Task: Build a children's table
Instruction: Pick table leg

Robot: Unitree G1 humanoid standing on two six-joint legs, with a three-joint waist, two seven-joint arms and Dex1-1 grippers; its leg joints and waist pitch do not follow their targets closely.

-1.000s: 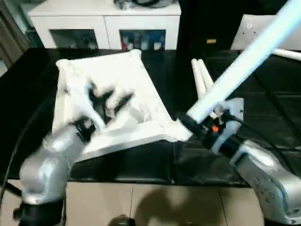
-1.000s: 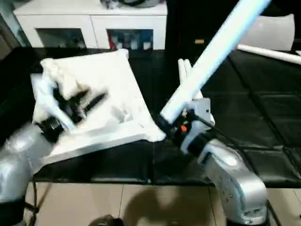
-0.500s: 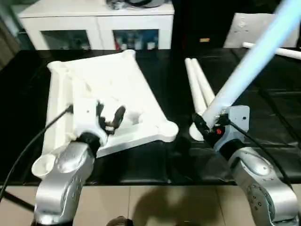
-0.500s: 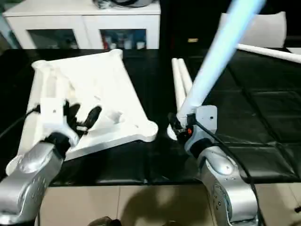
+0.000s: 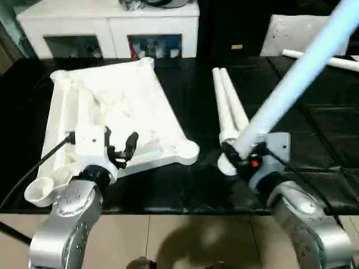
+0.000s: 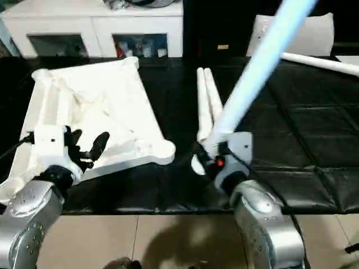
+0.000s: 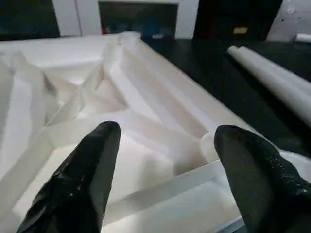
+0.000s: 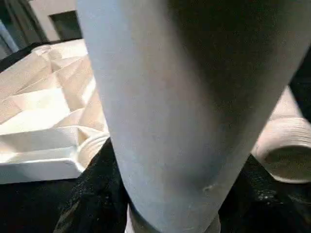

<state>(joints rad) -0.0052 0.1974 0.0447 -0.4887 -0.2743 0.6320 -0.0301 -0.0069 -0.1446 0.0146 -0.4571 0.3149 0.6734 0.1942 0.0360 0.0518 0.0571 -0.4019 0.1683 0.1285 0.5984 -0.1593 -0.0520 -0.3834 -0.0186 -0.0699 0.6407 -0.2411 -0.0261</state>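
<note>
A black padded mat (image 5: 314, 129), stitched into squares, is covering the work surface, and its near edge is meeting a pale tiled floor (image 5: 185, 241). The white tabletop (image 5: 112, 112) is lying upside down on the left part of the mat, ribbed underside facing up, its round corner sockets showing at the corners. Two white legs (image 5: 227, 115) are lying side by side, touching, on the mat just right of the tabletop, running away from the robot. Another white leg (image 5: 322, 59) is resting at the far right, well apart from the pair
</note>
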